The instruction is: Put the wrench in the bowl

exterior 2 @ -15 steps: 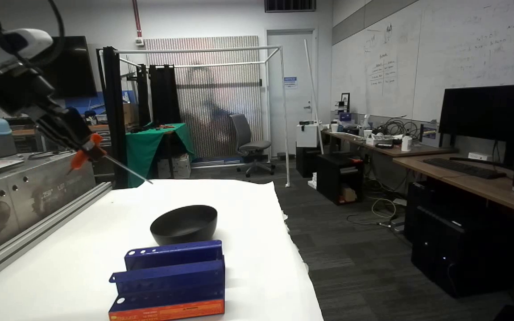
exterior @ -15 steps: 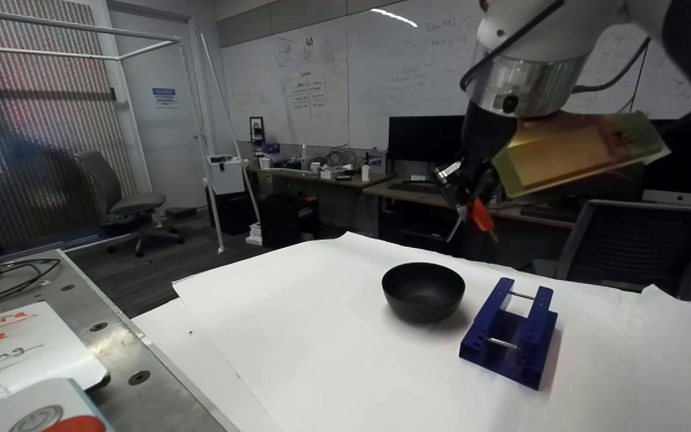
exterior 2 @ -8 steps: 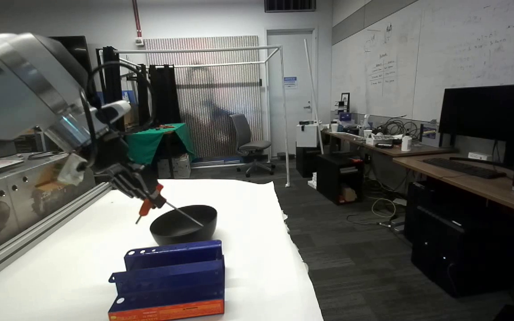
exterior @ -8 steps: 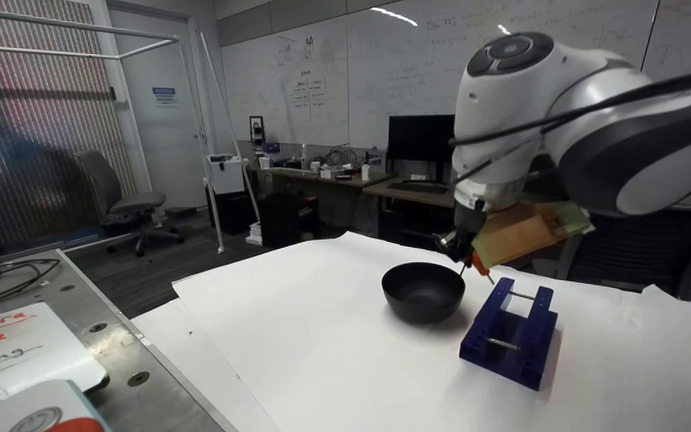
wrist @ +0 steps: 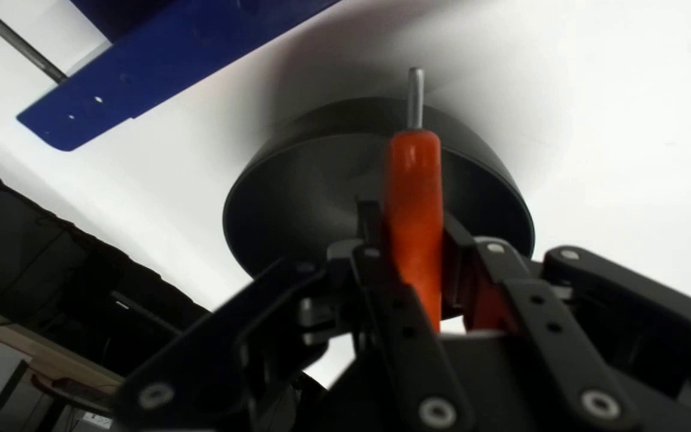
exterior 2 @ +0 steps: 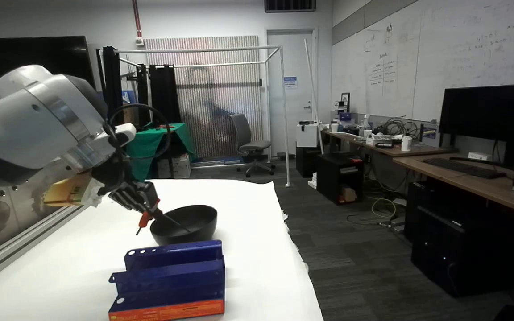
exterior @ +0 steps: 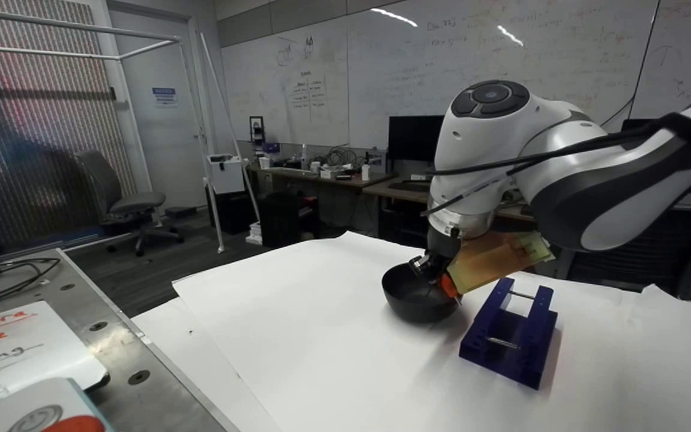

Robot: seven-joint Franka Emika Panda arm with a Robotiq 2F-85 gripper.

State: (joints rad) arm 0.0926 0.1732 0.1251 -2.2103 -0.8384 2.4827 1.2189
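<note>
The pincer (wrist: 412, 234) held the wrench (wrist: 415, 180) over the bowl (exterior: 414, 309)

The pincer was pinching the wrench by its orange handle (exterior 2: 145, 219), jaws pressed against it from both sides. The handle slanted out past the pincer and ended in a short metal tip (wrist: 415, 99), which in the wrist view overlapped the edge of the bowl. A long thin rod (exterior 2: 176, 223) sloped down from the pincer across the hollow of the bowl in an exterior view; how deep it went, and whether its end touched the inside, could not be told.

The black bowl sat just under the pincer, on a table (exterior: 297, 336) covered in white. Whether the pincer touched the rim was unclear. A dark blue rack (exterior 2: 172, 278) stood on the same table, lower than the pincer and near it, with a gap between rack and bowl. An orange label (exterior 2: 167, 311) ran along the base of the rack, on the side turned away from the pincer.

The white arm (exterior: 477, 144) reached down to the pincer from above, and a yellowish block (exterior: 496, 263) stuck out right beside the pincer. Well apart from the pincer were a grey chair (exterior 2: 253, 145) and a whiteboard (exterior: 321, 78).
</note>
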